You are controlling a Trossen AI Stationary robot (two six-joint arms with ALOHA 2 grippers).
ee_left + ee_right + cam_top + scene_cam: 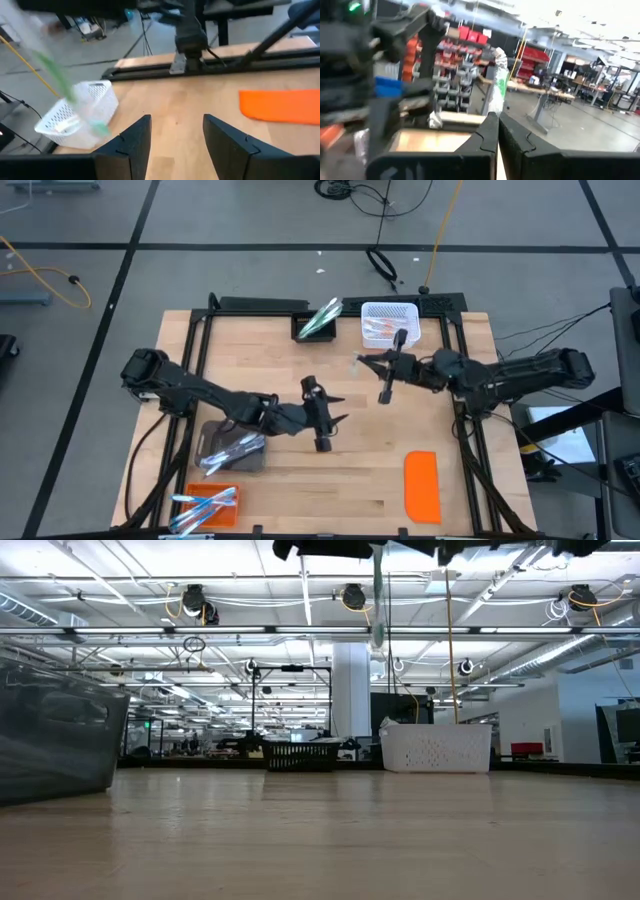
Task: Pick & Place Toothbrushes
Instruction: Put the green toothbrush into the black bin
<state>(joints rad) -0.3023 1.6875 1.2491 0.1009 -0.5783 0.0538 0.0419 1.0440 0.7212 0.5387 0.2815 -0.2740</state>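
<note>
From above, the right gripper [385, 385] is hanging just in front of the white basket [388, 307], on the side facing the middle of the desk [330, 480]. The left gripper [325, 420] is standing farther from the basket, out over bare wood. A few toothbrushes [382, 328] are already lying inside the basket.

From desk height, a green toothbrush [378, 600] is dangling upright from a gripper above the frame. It is hanging nearer the camera than the basket [435, 747] and well above its rim.

In the left wrist view, the left gripper [177, 135] is holding its jaws wide, with nothing between them. A blurred green streak [57, 80] is crossing in front of the basket [95, 95]; I cannot tell what is carrying it.

In the right wrist view, the right gripper [497, 125] is pressing its jaws together, seemingly pinching the toothbrush [497, 92] low on the handle.

To my eye the right arm is doing the placing now. It should be travelling until the toothbrush is hanging squarely over the black bin's opening, then lowering so the free end is dipping below the rim before the jaws part. Releasing early would be risking a bounce off the rim. The left arm should be keeping clear of the bin.
</note>
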